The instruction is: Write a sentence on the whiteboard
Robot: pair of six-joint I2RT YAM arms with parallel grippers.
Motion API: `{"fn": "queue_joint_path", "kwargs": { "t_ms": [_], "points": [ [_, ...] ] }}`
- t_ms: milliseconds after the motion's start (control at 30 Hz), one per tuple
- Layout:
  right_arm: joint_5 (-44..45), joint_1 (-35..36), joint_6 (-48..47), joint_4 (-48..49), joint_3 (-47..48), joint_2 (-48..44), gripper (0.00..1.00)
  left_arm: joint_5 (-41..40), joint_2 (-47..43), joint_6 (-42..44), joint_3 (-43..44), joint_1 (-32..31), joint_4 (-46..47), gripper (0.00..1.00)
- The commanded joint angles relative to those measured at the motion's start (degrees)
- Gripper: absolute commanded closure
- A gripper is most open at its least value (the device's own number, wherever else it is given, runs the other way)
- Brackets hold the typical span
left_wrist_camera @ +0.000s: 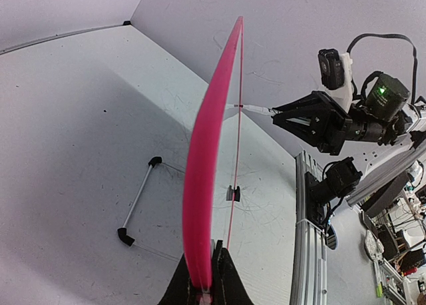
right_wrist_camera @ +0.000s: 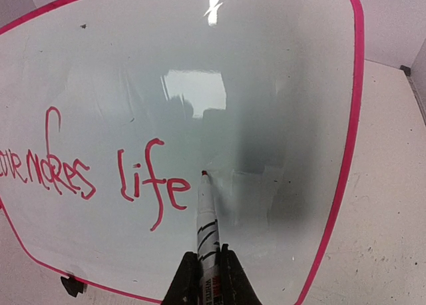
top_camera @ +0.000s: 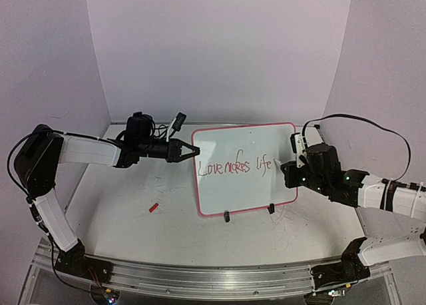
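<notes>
Marker (right_wrist_camera: 205,215) stands in the lower middle of the right wrist view, its barrel pinched by the right gripper (right_wrist_camera: 207,257), jaws closed tight on it with no slack visible. The red tip points up the frame and meets the white surface just right of the last written word; whether it presses or only grazes cannot be told, though its reflection joins it at the tip. The whiteboard (top_camera: 247,193) stands near-upright on the table (top_camera: 126,218) at the centre of the top view, on two black stand feet (top_camera: 227,216) at its lower edge. The sentence (right_wrist_camera: 100,175) runs in thin red script across the left half of the right wrist view and reads roughly "Love makes life"; the space to the right of it is bare. Judgement: the line is unfinished, and the tip is placed to start the next word. The left gripper (left_wrist_camera: 202,273), at the bottom centre of its own view, is closed on the pink rim at the board's left edge as the top view shows it. Judgement: that grip braces the board so pen pressure cannot push it back or tip it. A small red piece (top_camera: 154,207), possibly the marker cap, lies on the table at lower left of the board, well apart from both arms.
</notes>
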Motion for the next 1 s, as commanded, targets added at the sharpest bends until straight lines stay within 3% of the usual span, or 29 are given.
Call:
{"fn": "queue_joint_path", "kwargs": {
  "t_ms": [0, 967],
  "points": [
    [2.5, -0.2, 1.5, 0.3, 1.9, 0.3, 1.0, -5.9, 1.2, 4.1, 1.2, -0.2, -4.6, 1.0],
    [0.4, -0.2, 5.4, -4.1, -1.5, -0.8, 1.0, -5.9, 1.0, 4.1, 0.9, -0.2, -4.6, 1.0]
  ]
}}
